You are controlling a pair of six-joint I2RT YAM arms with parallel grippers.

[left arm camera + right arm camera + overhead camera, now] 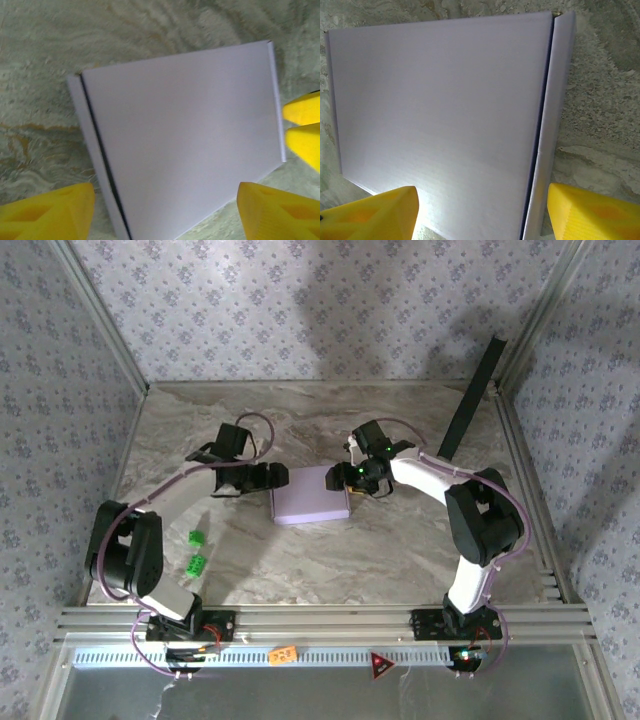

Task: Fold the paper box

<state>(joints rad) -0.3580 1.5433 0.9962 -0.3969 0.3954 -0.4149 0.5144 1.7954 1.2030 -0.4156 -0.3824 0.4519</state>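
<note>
A flat rectangular cardboard box (310, 506) is shown in pale lavender, a dark seam traced along one edge, on a tabletop (400, 550) veined in grey and beige marble; the walls (300, 300) are papered in a small lilac floral print, the plastic fingertips (45, 212) coloured bright yellow, the two small blocks (197, 563) green

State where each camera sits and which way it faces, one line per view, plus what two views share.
Top external: above and behind the arms, looking down on the table; both arms show, left gripper and right gripper flanking the paper box.
Left wrist: on the left arm, looking down at the paper box; own yellow fingers at the bottom.
Right wrist: on the right arm, facing the paper box; own fingers at the bottom.
Shared: both wrist views see the paper box.
</note>
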